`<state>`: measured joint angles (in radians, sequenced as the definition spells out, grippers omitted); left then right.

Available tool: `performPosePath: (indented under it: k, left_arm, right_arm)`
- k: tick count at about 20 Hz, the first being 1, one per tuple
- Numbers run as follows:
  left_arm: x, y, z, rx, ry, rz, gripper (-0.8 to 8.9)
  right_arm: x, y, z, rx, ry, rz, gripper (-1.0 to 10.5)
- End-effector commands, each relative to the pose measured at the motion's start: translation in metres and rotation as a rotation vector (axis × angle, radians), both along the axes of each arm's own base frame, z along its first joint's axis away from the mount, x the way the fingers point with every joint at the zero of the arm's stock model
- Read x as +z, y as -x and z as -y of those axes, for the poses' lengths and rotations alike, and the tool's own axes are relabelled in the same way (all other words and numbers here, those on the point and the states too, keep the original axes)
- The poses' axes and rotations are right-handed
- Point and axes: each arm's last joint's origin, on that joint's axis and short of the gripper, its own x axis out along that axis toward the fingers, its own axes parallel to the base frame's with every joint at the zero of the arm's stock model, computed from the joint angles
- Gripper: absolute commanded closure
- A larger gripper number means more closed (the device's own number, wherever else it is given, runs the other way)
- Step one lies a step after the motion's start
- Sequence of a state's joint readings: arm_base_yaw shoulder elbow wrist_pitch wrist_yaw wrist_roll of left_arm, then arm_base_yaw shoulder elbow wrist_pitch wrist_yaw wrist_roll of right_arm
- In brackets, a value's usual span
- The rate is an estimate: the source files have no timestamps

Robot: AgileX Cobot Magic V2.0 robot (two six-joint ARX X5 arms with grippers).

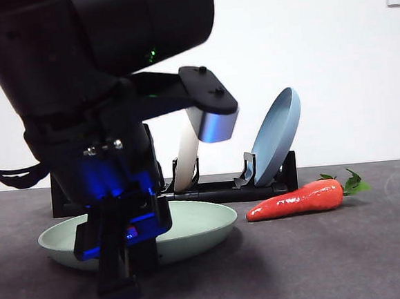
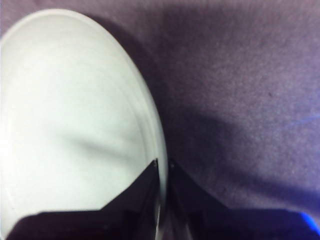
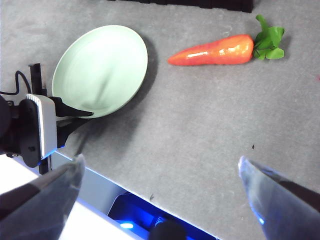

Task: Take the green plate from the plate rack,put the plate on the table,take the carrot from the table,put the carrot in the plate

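Dark grey table (image 3: 200, 130), mottled and matte, ran back to a white wall. Nearest item: my left gripper (image 2: 162, 167), jaws pinched on the near rim of the green plate (image 3: 100, 70), one jaw above the rim and one outside it, the plate already lying flat on the table in front of the plate rack (image 1: 210, 189). My right gripper (image 3: 160, 175) hung high above the bare table, jaws spread wide and holding nothing. Next item: the carrot (image 3: 212, 50), lying flat on the table beside the plate and apart from it, ahead of my right gripper, which I judged the nearer and freer of the two. Its long axis ran crosswise to that gripper's reach, tapered tip toward the plate, leafy end away. Surface glossy orange-red, green tuft at the thick end. Plate pale sage, shallow, raised rim, nothing in it. Farthest: the black rack, holding a cream-white plate (image 1: 185, 157) and a blue plate (image 1: 278, 133) upright in its slots.
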<state>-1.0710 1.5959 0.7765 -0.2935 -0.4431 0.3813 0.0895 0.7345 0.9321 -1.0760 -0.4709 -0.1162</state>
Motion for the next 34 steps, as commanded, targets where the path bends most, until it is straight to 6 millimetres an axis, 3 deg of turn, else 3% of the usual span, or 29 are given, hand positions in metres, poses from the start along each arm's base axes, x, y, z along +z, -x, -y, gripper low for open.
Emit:
performPosePath:
  k: [1,3,6,8,12,15,19,23,27,29,34]
  left_arm:
    - [-0.009,0.004,-0.001,0.046,0.016,-0.066,5.59]
    - [-0.007,0.004,-0.001,0.057,0.029,-0.064,4.38]
    - [0.000,0.005,0.001,0.074,0.053,-0.064,4.36]
    - [0.016,0.004,0.005,0.088,0.098,-0.053,4.36]
    - [0.071,0.002,0.013,0.136,0.263,-0.040,4.36]
    - [0.127,0.005,0.010,0.175,0.424,-0.041,4.36]
    - [0.199,0.016,-0.011,0.196,0.650,-0.007,4.36]
    - [0.250,0.033,-0.044,0.193,0.821,0.044,4.36]
    - [0.271,0.050,-0.077,0.185,0.918,0.077,4.36]
    - [0.274,0.057,-0.090,0.193,0.928,0.072,4.36]
    - [0.275,0.068,-0.113,0.216,0.888,0.077,4.36]
  right_arm:
    - [0.001,-0.002,0.000,-0.006,-0.005,0.001,2.9]
    - [0.000,-0.005,0.000,-0.015,-0.012,-0.003,2.9]
    - [-0.001,-0.012,-0.001,-0.033,-0.025,-0.022,2.9]
    - [-0.002,-0.021,-0.002,-0.074,-0.056,-0.042,2.9]
    - [-0.007,-0.051,-0.004,-0.153,-0.118,-0.071,2.9]
    - [-0.016,-0.081,-0.008,-0.148,-0.120,-0.051,2.9]
    - [-0.039,-0.124,-0.014,-0.260,-0.119,-0.083,3.0]
    - [-0.071,-0.158,-0.030,-0.379,-0.107,-0.164,3.5]
    - [-0.102,-0.182,-0.056,-0.479,-0.155,-0.222,3.5]
    - [-0.117,-0.191,-0.069,-0.512,-0.188,-0.256,3.5]
    - [-0.146,-0.196,-0.088,-0.631,-0.085,-0.260,3.5]
